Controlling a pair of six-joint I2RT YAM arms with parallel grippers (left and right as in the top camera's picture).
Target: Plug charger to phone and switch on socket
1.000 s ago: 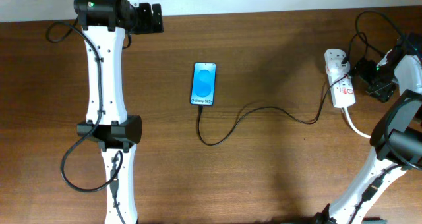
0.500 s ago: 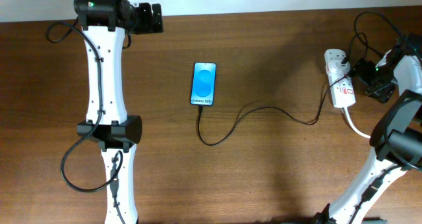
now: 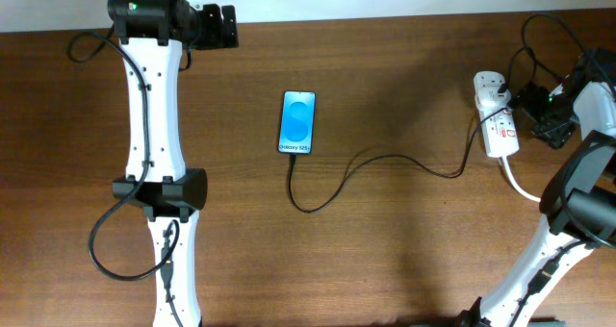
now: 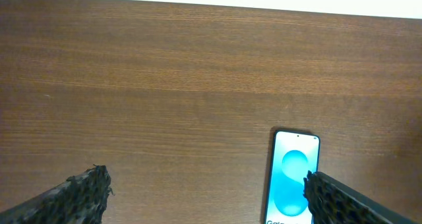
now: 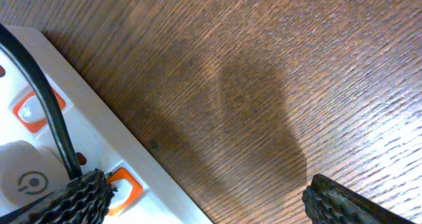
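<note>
**Switch press could shove the socket**

The right gripper (image 5: pixel 204 204) hangs wide open and empty, one finger (image 5: pixel 79 197) just beside a red switch (image 5: pixel 126 186) on the socket (image 3: pixel 496 115). A glancing push may slide it and tug the charger (image 3: pixel 385 160), which reaches the phone (image 3: pixel 297 122) mid-worktop (image 3: pixel 404 250). The left gripper (image 4: pixel 204 197), wide open, holds nothing

Even, bright light covers the wooden table (image 3: pixel 404 260). In the right wrist view a soft, diffuse shadow (image 5: pixel 257 112) darkens it. Wood grain reads sharp, and the phone (image 3: pixel 297 122) screen glows.
</note>
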